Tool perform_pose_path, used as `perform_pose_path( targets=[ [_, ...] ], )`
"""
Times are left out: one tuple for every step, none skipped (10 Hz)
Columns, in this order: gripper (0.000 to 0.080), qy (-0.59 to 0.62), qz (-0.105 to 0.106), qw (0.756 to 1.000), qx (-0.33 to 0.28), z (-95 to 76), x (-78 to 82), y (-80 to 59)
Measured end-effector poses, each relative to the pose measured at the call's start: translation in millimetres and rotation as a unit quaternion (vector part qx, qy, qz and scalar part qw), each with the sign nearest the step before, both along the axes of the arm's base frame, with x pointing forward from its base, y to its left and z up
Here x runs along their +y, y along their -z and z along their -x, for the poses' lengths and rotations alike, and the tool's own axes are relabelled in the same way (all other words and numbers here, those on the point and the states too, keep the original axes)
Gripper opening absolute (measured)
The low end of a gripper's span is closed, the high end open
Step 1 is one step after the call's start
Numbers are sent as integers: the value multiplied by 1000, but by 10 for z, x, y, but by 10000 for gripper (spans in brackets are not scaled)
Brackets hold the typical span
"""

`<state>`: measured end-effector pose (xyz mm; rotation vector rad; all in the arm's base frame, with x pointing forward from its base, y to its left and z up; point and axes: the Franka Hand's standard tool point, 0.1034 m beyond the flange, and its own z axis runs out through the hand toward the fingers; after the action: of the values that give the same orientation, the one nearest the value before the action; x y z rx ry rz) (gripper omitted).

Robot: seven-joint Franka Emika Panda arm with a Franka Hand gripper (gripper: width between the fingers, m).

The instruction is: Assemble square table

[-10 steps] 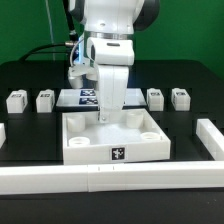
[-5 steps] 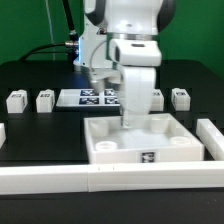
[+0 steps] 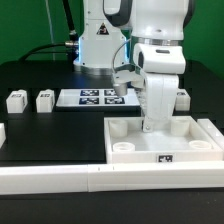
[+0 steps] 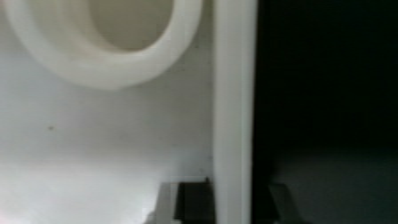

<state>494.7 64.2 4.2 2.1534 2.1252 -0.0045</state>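
You had the square table top lying flat on the black table, at about 4 o'clock in the exterior view. Its front edge sat just beside the long white border bar running across 6 o'clock. That front edge carried a black-white tag, its pattern too small to read.

Your gripper reached straight down onto the top's far rim, at 12 o'clock of the top. The wrist view showed that rim wall running down to the dark fingers, with a round corner socket close beside it. The fingers stood nearly together, pinched on the wall and holding nothing else.

Two short white legs stood side by side at 9 o'clock, well apart from the top. A third leg stood at 3 o'clock, behind the arm. Each showed a dark tag, but none could be read.

The marker board lay just left of center near 10 o'clock, with its black-white markers facing up. No letters or brand names could be made out anywhere.
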Motion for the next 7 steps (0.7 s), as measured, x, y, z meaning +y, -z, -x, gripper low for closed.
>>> perform_pose_path(
  targets=[
    [56,-1,-1,1000,-2,2,1,0],
    [56,0,-2,1000,-3,1,-9,1],
    [56,0,-2,1000,-3,2,-9,1],
    [56,0,-2,1000,-3,2,-10,1],
    [267,0,-2,1000,-3,2,-11,1],
    [267,0,-2,1000,-3,2,-11,1],
    [502,0,-2,1000,-3,2,-11,1]
  ],
)
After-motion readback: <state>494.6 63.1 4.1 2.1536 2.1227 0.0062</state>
